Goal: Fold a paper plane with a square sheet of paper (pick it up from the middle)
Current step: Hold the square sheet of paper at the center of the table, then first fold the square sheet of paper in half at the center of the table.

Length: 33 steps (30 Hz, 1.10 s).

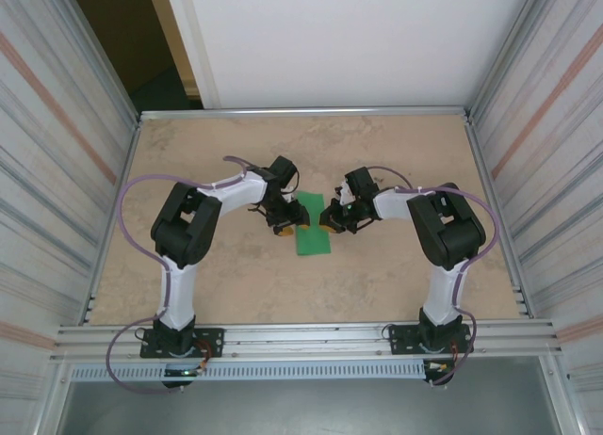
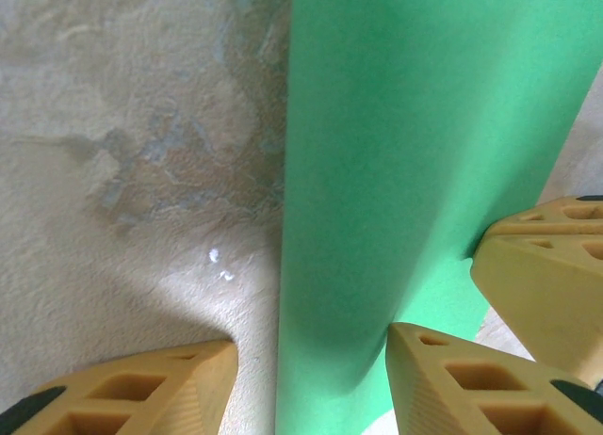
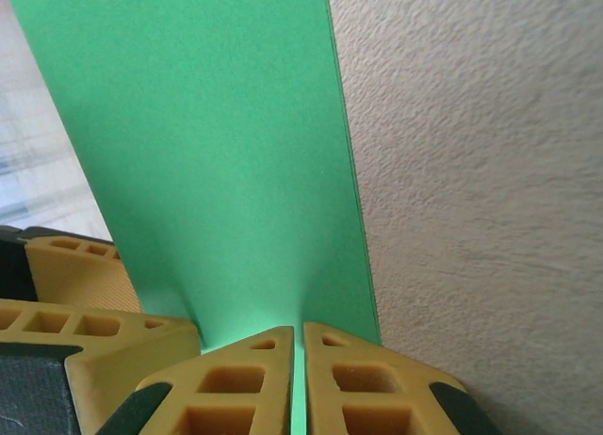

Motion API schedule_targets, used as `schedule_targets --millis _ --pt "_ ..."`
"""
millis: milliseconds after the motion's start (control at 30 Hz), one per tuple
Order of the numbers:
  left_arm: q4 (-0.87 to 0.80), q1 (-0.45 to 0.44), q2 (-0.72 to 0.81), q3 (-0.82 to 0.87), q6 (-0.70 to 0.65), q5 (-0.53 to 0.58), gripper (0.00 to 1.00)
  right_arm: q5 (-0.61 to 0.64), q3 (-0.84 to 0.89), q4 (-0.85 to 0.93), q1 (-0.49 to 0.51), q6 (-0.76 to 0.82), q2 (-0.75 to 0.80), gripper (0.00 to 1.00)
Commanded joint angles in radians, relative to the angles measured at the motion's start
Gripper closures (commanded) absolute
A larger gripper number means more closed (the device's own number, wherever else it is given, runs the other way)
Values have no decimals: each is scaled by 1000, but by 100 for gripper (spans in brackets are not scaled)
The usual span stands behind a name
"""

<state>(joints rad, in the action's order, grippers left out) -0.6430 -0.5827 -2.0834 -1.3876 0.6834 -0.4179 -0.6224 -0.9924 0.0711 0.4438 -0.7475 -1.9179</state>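
Between the two sets of jaws, near the middle of the surface (image 1: 405,153), lies the square sheet of paper (image 1: 315,230). From above it shows as a narrow green strip rather than a full square, so I judge that one half is turned up or over along a lengthwise fold, though I cannot tell which. The right jaws are pressed together on the long side of the sheet nearest them, about midway along, with a sliver of green in the slit between them. From that pinch the paper runs straight ahead, one long edge down against the surface. The left jaws are spread and straddle one long edge of the strip. One sits on bare surface just outside the paper's long edge. The other is over the paper, just beside the right jaws, and I cannot tell if it touches the paper. My reading is that the pinch anchors the thin sheet so it cannot slide or spring flat, while the spread left jaws are placed to close on it or press along it and set the crease. No pointed nose or wings are formed, so the folding looks early. If the pinch slips, the layers may drift out of line.
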Motion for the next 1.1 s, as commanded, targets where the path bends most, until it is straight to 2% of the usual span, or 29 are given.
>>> schedule_targets --millis 0,167,400,533,700,933,1067 --pt "31 -40 -178 84 -42 120 50 84 19 103 0 44 -68 92" --pt "17 -18 -22 29 -63 119 48 126 42 113 -4 60 -91 100" --pt "63 38 208 48 -36 128 49 170 50 133 -5 63 -111 100" --pt "204 40 281 101 -19 21 53 187 53 143 -4 62 -107 100" --pt "317 -6 262 93 -17 -95 62 200 48 155 -4 60 -117 100" --pt "310 -31 147 87 25 -132 85 224 38 178 1 47 -124 100" --pt "316 -31 107 98 21 -153 93 239 30 191 7 39 -133 100"
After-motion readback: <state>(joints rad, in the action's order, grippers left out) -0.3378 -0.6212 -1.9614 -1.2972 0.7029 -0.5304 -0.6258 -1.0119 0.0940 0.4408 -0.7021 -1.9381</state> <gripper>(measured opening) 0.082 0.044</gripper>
